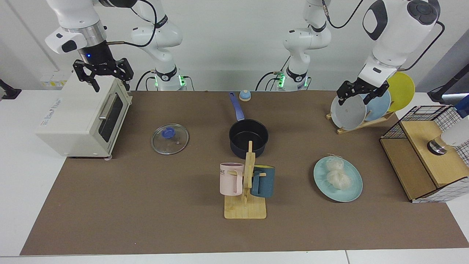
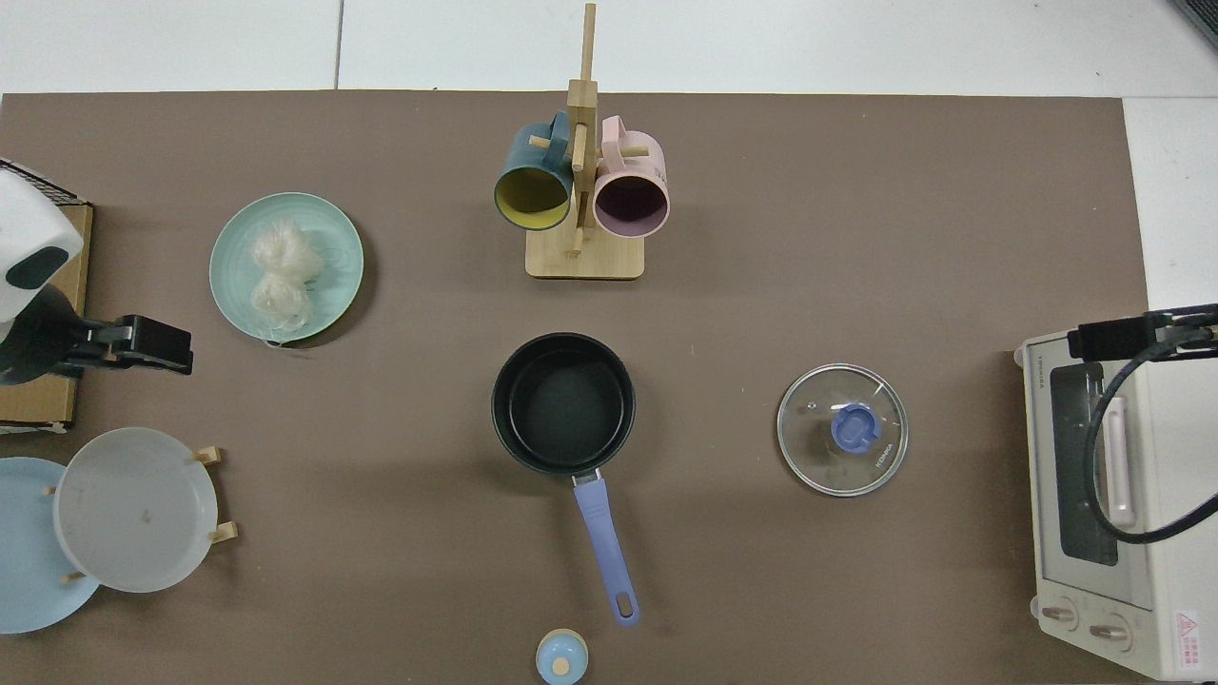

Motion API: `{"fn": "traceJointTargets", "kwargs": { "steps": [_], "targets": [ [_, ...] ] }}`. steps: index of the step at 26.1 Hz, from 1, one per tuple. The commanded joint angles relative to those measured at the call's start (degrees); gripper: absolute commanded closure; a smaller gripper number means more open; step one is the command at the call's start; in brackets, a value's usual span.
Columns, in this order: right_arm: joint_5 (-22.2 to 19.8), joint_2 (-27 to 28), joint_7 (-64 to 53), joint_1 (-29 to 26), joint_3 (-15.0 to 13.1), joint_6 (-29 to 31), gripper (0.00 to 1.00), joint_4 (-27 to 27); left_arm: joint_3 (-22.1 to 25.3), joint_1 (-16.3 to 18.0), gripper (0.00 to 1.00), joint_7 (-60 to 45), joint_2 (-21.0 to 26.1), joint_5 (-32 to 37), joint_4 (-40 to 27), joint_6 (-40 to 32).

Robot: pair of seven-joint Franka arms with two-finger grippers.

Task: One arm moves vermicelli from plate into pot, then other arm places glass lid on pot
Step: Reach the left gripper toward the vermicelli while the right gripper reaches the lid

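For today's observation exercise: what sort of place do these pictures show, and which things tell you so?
Most likely a robotics lab set up as a mock kitchen: four robot arms stand behind a table covered with a brown mat, which holds a pot, a toaster oven and a mug rack.

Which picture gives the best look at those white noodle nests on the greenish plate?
The top view: the vermicelli lies straight below the camera, both nests and loose strands plain against the plate. The facing view shows the vermicelli at a slant, one nest partly behind the other.
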Motion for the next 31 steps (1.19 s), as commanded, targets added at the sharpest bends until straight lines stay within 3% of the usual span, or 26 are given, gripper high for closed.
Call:
{"fn": "traceJointTargets", "kwargs": {
  "steps": [1, 19, 26, 31],
  "targets": [
    [-0.54, 0.02, -0.55, 0.43, -0.47, -2.11, 0.00, 0.40, 0.67, -0.40, 0.00, 0.87, -1.76, -0.36, -1.43, -2.03],
    [-0.19, -0.33, -0.37, 0.52, -0.38, -2.91, 0.00, 0.05, 0.15, -0.49, 0.00, 0.52, -1.93, -0.27, 0.16, -1.60],
    [0.08, 0.11, -0.28, 0.78, -0.12, -0.89, 0.00, -2.93, 0.58, -0.40, 0.00, 0.43, -1.76, -0.27, 0.42, 0.58],
    [0.34, 0.46, 0.16, 1.75, 0.15, 1.48, 0.00, -7.23, 0.85, -0.31, 0.00, 0.96, 1.13, -0.18, 3.13, 1.83]
  ]
}}
